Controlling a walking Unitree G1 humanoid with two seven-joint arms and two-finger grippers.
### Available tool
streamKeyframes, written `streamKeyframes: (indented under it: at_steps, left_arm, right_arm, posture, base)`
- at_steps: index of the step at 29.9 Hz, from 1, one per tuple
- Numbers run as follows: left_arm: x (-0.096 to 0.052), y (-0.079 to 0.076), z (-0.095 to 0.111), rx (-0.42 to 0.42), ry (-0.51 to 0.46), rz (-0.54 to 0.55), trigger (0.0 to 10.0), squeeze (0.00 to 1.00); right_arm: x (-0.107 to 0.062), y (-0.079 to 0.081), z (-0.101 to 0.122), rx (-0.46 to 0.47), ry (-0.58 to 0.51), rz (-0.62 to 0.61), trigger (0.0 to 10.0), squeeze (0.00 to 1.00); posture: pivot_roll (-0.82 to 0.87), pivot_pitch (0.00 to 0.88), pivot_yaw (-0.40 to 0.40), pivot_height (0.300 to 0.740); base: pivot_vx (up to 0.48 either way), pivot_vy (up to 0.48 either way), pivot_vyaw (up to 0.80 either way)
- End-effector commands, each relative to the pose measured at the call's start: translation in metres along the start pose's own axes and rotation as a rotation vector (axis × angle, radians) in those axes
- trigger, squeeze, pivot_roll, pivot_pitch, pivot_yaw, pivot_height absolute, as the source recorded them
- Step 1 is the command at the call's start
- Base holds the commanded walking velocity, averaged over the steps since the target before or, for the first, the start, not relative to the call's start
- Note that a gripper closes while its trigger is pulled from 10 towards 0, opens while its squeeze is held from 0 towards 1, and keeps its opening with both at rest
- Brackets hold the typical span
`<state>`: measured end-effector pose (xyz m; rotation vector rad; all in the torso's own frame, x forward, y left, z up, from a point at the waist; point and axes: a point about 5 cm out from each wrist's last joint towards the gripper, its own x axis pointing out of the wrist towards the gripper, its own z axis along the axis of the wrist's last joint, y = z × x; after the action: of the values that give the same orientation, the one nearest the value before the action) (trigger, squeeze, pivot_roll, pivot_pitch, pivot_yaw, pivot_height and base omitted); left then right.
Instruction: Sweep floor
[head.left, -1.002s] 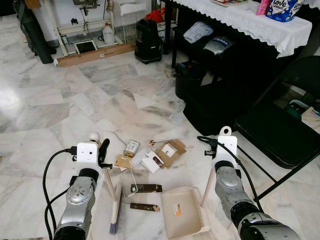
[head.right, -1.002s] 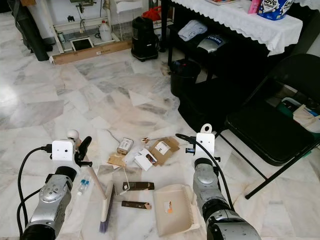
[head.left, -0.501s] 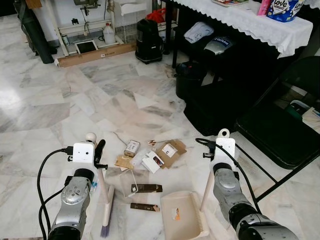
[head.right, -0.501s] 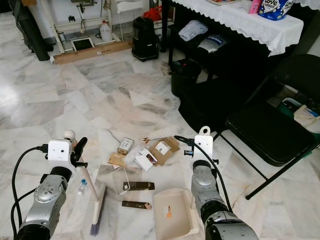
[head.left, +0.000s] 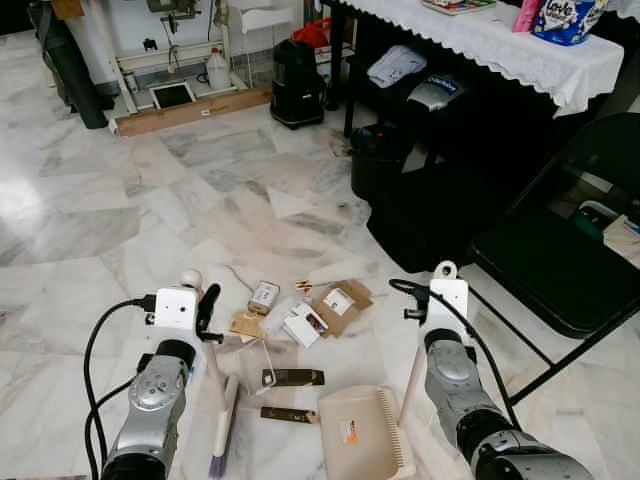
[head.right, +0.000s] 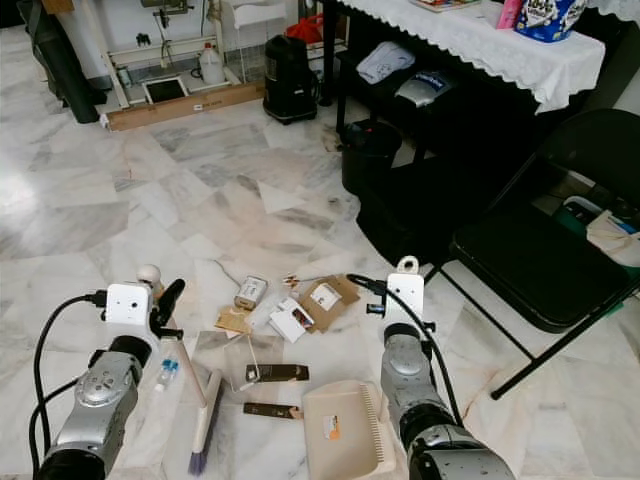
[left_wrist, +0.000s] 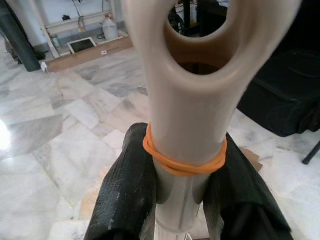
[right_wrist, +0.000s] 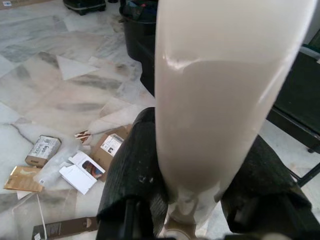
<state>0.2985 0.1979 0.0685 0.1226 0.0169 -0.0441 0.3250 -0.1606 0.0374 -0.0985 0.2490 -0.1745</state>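
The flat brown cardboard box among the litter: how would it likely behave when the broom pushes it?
The brown cardboard box lies flattened on the marble floor, so it probably slides, not rolls. It looks thin and light, likely bending. The white carton lies beside it, so both may move together.

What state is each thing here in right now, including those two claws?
Left claw: shut on the broom handle.
Right claw: shut on the dustpan handle.
Broom: tilted, bristles down on the floor.
Dustpan: lying flat on the floor, empty.
Brown cardboard box: opened out flat on the floor.
Dark wrappers: lying loose, not yet swept.
Folding chair: unfolded, standing.
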Motion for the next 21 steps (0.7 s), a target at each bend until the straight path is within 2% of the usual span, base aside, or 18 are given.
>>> streamKeyframes:
  at_steps: [1,7,8,9,10,13,21]
  left_arm:
    - [-0.0012,-0.0037,-0.0080,-0.015,0.050,-0.016,10.0,0.00]
    - [-0.0020,-0.0037,-0.0113,-0.065,0.067,0.000,10.0,0.00]
    - [-0.0021,-0.0034,-0.0144,-0.149,0.090,0.009,10.0,0.00]
    - [-0.0021,-0.0034,-0.0144,-0.149,0.090,0.009,10.0,0.00]
    - [-0.0019,-0.0032,-0.0159,-0.191,0.103,0.010,10.0,0.00]
    - [-0.0012,-0.0015,-0.0174,-0.248,0.121,0.016,10.0,0.00]
    - [0.0005,0.0035,-0.0144,-0.310,0.124,-0.005,10.0,0.00]
  right_arm:
    - [-0.0010,0.0003,-0.0025,-0.011,0.010,0.004,10.0,0.00]
    - [-0.0007,-0.0019,-0.0028,-0.011,0.011,-0.002,10.0,0.00]
    - [-0.0007,-0.0027,-0.0030,-0.012,0.012,-0.005,10.0,0.00]
    - [-0.0007,-0.0027,-0.0030,-0.012,0.012,-0.005,10.0,0.00]
    - [-0.0007,-0.0029,-0.0031,-0.012,0.012,-0.007,10.0,0.00]
    - [-0.0004,-0.0032,-0.0026,-0.010,0.012,-0.008,10.0,0.00]
    - [-0.0003,-0.0031,-0.0026,-0.010,0.015,-0.007,10.0,0.00]
  posture:
    - [0.10,0.025,-0.001,0.740]
    - [0.10,0.033,-0.002,0.740]
    - [0.10,0.033,-0.002,0.740]
    - [0.10,0.033,-0.002,0.740]
    - [0.10,0.033,-0.002,0.740]
    - [0.10,0.043,-0.001,0.740]
    - [0.10,0.049,-0.002,0.740]
  base:
    - [0.000,0.000,0.00]
    - [0.000,0.000,0.00]
    - [0.000,0.000,0.00]
    - [0.000,0.000,0.00]
    - [0.000,0.000,0.00]
    - [0.000,0.000,0.00]
    - [0.000,0.000,0.00]
